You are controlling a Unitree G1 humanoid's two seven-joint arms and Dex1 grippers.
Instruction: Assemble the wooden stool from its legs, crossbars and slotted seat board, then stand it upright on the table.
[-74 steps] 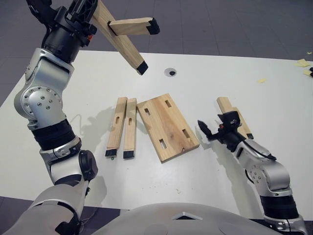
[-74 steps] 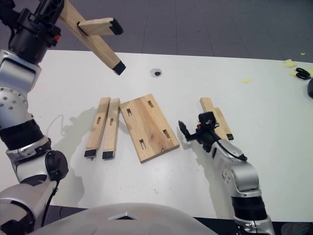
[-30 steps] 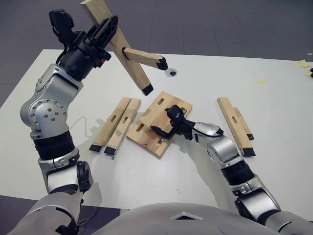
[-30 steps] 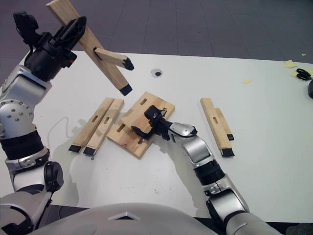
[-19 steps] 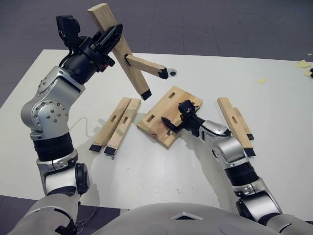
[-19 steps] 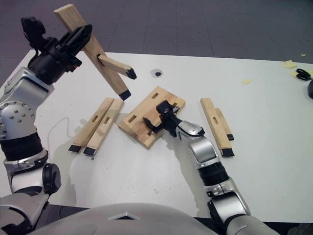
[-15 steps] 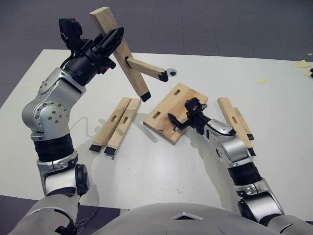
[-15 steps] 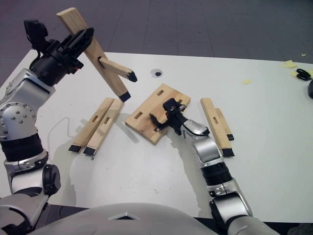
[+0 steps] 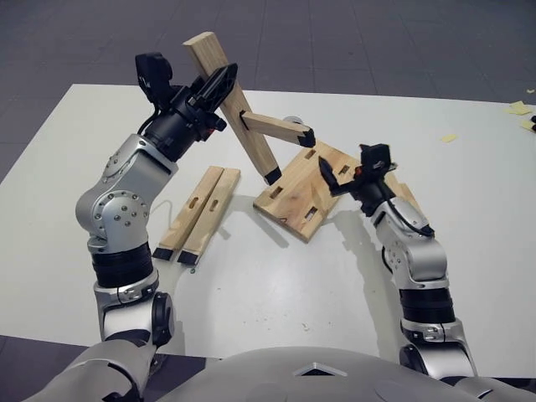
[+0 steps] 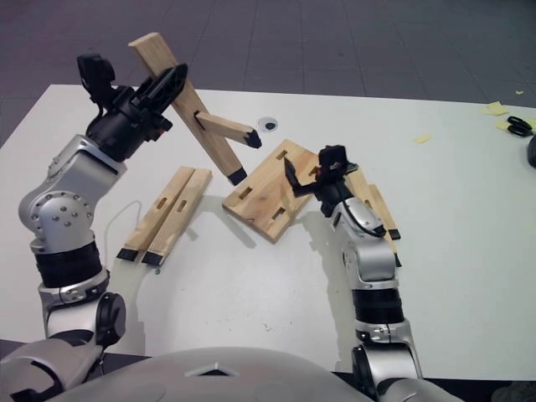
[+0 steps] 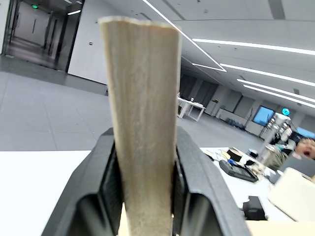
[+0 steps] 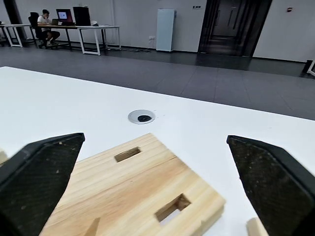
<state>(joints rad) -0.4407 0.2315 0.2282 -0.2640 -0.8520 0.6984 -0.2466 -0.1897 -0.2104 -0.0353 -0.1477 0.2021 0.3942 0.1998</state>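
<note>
Nearest, left of the pale rectangular wooden seat board with slots: two light wooden legs with black end caps, flat on the white bench, side by side, well apart from the action. Same sort of pair just right of the board, partly under the right arm. Can't tell whether touching the board's edge.

Right pincer spread wide, straddling the board's far right corner, clamped on nothing. No telling about actual contact with the wood.

Above the board's far left edge: left pincer clamped tight on a long light wooden leg, up in the air at a slant, with a short wooden crossbar plugged into its side and pointing over the board. Black-capped end hovering just over the board, apparently not touching.

Guessing at the step: mating that leg-and-crossbar piece with a slot. Tips:
- Pin the board flat first with the right pincer, no rocking.
- Probably no need to flip the leg, capped end toward the slot, bare end away.
- Line up square over the slot, come straight down, no twisting, gentle push.
- Watch out for the crossbar swinging into the right pincer.

Farther back from the board: small round grey cable grommet set in the bench.

Writing-wise, nothing readable on any wooden part, no stamps or stickers. Tiny green lit sign way off in the left wrist view, too small to read.
</note>
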